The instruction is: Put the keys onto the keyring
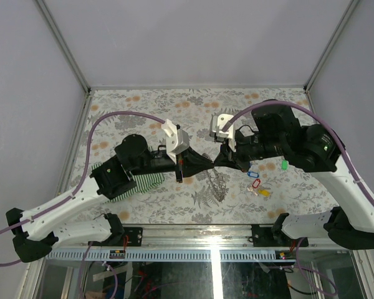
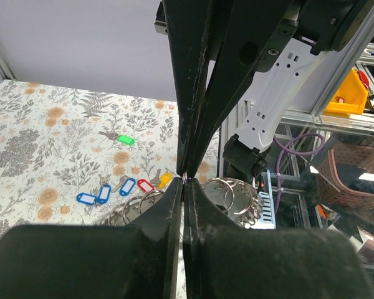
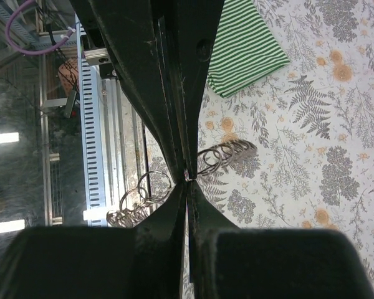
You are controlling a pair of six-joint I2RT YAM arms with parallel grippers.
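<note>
My left gripper point(image 1: 206, 163) and right gripper point(image 1: 215, 162) meet tip to tip above the middle of the table. Both are shut, pinching the same spot of the keyring point(image 2: 240, 192), a chain of silvery loops that droops on either side of the tips. In the right wrist view the keyring point(image 3: 226, 156) hangs across the right gripper point(image 3: 187, 179). The keys lie on the table to the right: three blue ones point(image 1: 254, 174), a red one point(image 1: 255, 184), a yellow one point(image 1: 262, 192) and a green one point(image 1: 284, 164). The left wrist view shows them too, the green key point(image 2: 126, 140) apart from the others.
A green striped cloth point(image 1: 143, 182) lies under the left arm, also seen as the cloth point(image 3: 246, 53) in the right wrist view. The table's near edge with its metal rail point(image 1: 212, 232) runs well below the grippers in the top view. Grey walls close in the other three sides.
</note>
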